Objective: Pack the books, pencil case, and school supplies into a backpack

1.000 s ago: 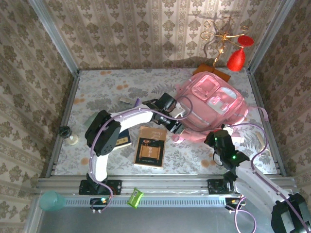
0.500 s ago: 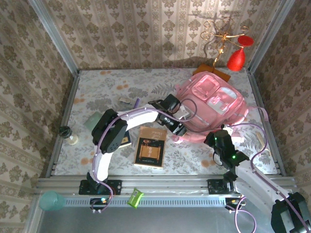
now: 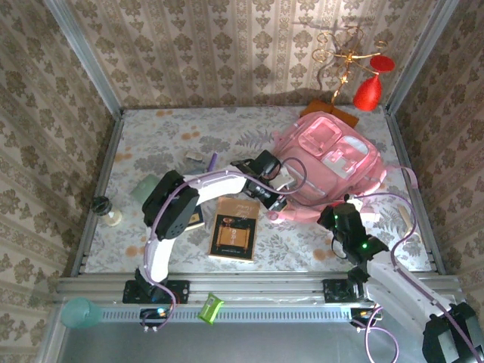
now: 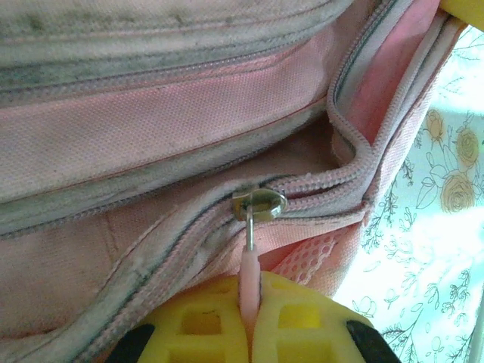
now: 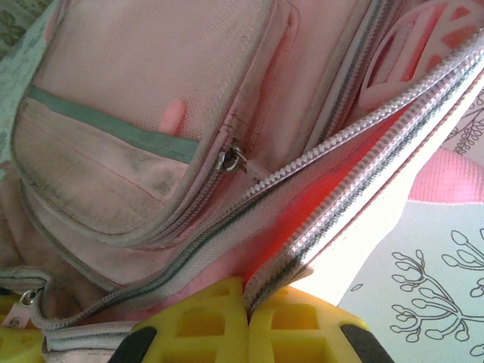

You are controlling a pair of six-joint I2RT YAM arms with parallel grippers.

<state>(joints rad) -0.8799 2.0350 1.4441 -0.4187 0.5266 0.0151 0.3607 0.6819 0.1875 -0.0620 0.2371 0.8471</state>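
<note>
My left jaws are pressed together on the thin pink zip pull tab (image 4: 249,271). It hangs from a round metal slider (image 4: 259,204) at the centre of the left wrist view, where two zip tracks of the large soft pink fabric backpack (image 3: 333,162) meet. My right jaws pinch the toothed edge of an unzipped flap (image 5: 344,180), which runs off toward the upper right of the right wrist view.

In the top view the backpack lies in the upper right of the floral table (image 3: 159,136), its far side near the right rail. The brown paperback book (image 3: 234,228) lies just left of the backpack's lower edge, apart from it. The dark navy book (image 3: 193,219) is partly under my left arm, and the purple pen (image 3: 212,160) lies above both. Bare table opens toward the upper left.
</note>
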